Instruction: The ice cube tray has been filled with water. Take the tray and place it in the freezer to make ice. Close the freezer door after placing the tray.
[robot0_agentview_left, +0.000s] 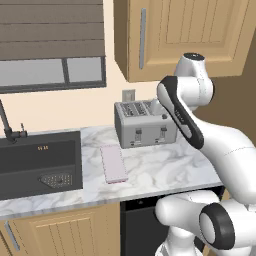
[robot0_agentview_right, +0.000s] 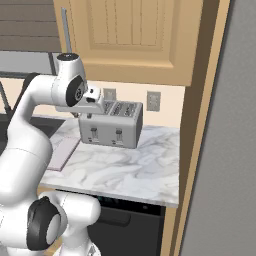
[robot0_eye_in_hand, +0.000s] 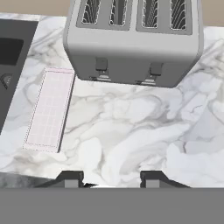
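**Tray flat on the counter, gripper up above it**

While the ice cube tray (robot0_agentview_left: 113, 163) lies flat on the marble countertop (robot0_agentview_left: 160, 170), the gripper (robot0_eye_in_hand: 112, 177) hangs in the air over the counter with nothing between its fingertips (robot0_eye_in_hand: 70, 177), which stand apart with bare stone showing in the gap. The tray sits between the dark sink (robot0_agentview_left: 40, 162) and the silver four-slot toaster (robot0_agentview_left: 145, 123), close to the sink's edge and just in front of the toaster's left corner, touching neither. In the hand view the tray appears to the left (its long side runs away from the camera), well apart from the fingertips. The toaster stands against the wall below a wooden wall cabinet (robot0_agentview_left: 185, 35), with an outlet (robot0_agentview_left: 128, 94) just beside it on the wall. A black faucet (robot0_agentview_left: 7, 125) rises behind the sink. In the right base view a tall grey panel (robot0_agentview_right: 230, 150) fills the right edge; which fridge door it is, I cannot tell.
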